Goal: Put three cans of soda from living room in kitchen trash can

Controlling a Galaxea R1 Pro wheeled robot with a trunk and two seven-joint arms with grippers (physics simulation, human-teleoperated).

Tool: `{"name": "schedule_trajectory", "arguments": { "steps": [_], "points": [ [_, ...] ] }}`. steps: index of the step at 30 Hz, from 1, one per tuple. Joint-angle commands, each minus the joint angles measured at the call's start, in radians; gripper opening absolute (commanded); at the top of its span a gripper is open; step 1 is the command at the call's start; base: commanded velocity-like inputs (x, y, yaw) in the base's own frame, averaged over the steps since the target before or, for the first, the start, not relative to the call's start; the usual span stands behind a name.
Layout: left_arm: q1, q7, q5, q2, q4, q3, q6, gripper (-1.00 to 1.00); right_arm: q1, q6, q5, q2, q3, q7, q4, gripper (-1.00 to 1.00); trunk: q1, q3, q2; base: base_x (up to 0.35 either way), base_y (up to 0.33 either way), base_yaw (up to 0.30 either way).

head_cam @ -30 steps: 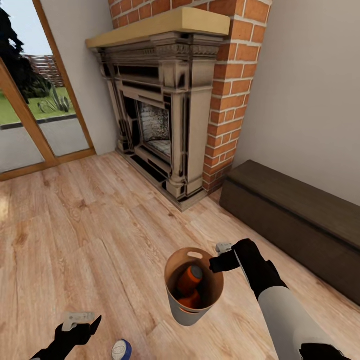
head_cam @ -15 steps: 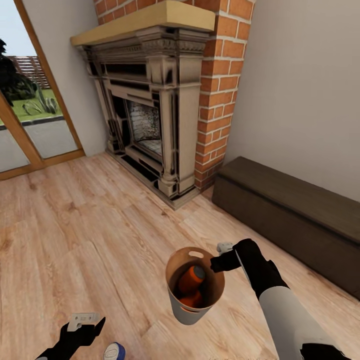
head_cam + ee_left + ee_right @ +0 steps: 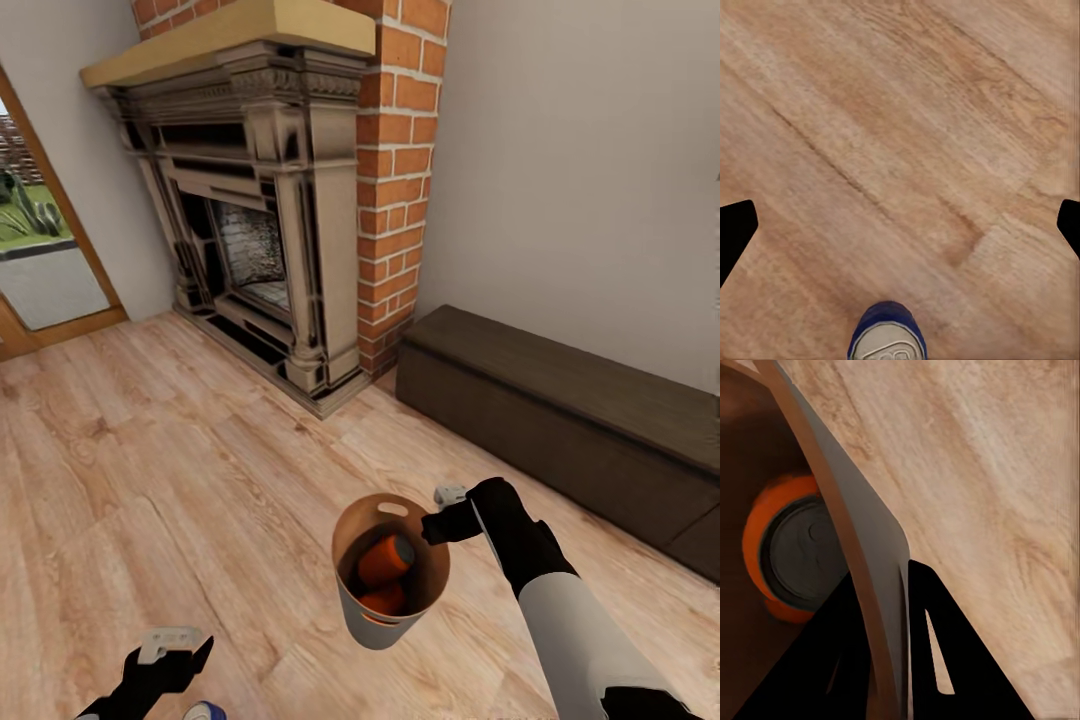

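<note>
**Two orange cans in pail, blue can at left hand**

Head view: the right hand (image 3: 440,512) is clamped on the rim of the trash can (image 3: 392,625), held upright above the wood floor (image 3: 150,460); two orange cans (image 3: 384,562) lean inside, ends up.

Left wrist view: the left hand (image 3: 900,225) has its fingers spread wide, pointing down; the blue can (image 3: 888,337) stands upright on the floor.

Right wrist view: fingers (image 3: 934,637) straddle the pail wall.

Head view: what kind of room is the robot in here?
Most likely a living room: a brick chimney with an ornate fireplace, a dark low bench along the wall, and a wood plank floor.
</note>
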Motion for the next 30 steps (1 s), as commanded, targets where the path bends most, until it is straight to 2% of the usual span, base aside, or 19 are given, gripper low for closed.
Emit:
{"name": "schedule_trajectory", "arguments": {
  "steps": [1,7,13,30],
  "points": [
    [0.0,0.0,0.0,0.0,0.0,0.0,0.001,1.0,0.0,0.01,-0.027,0.0,0.0,0.006,0.0,-1.0,0.004,-0.003,-0.007,0.0,0.0,-0.14],
    [-0.003,0.005,-0.006,0.0,0.018,-0.001,0.008,1.0,0.0,0.01,-0.027,0.0,-0.001,0.006,-0.001,-1.0,0.027,-0.021,-0.049,0.0,0.0,-0.04],
    [-0.005,0.037,-0.005,0.0,0.038,-0.006,0.003,1.0,0.0,0.01,-0.028,-0.001,-0.002,0.006,-0.002,-1.0,0.05,-0.04,-0.091,0.0,0.0,-0.005],
    [-0.005,0.044,-0.005,0.0,0.043,-0.01,-0.001,1.0,0.0,0.01,-0.028,0.001,0.001,0.006,-0.002,-1.0,0.115,-0.093,-0.21,0.0,0.0,0.0]
  ]
}}
